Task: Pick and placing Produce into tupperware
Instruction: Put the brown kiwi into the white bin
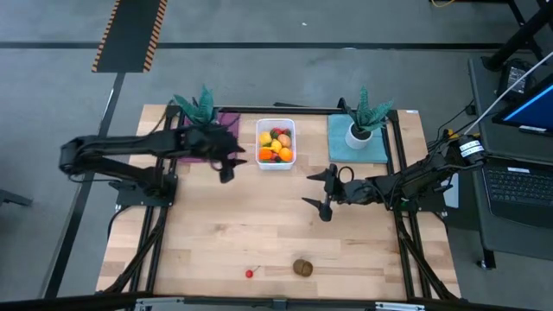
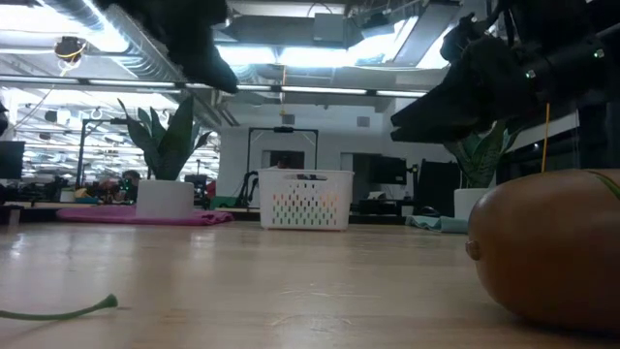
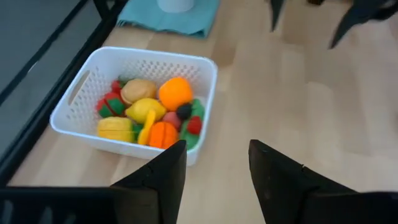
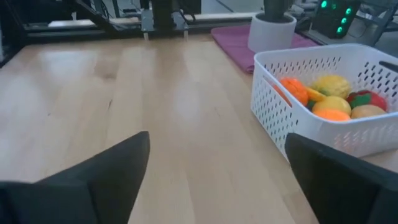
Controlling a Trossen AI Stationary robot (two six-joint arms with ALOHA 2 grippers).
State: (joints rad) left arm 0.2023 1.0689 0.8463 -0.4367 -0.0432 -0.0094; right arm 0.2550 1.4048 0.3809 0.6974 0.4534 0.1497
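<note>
Reaching for the brown oval toy kiwi [image 1: 302,267] near the wooden surface [image 1: 259,216] edge, well apart from the white perforated plastic tub [image 1: 276,143], risks rolling it off, since the released right gripper [image 1: 321,192] and left gripper [image 1: 232,161] hover empty.

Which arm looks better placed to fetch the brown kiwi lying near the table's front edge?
Probably the right. Its open, empty gripper hangs over the middle of the table, nearer the kiwi than the left gripper, which is open beside the white basket at the back.
</note>
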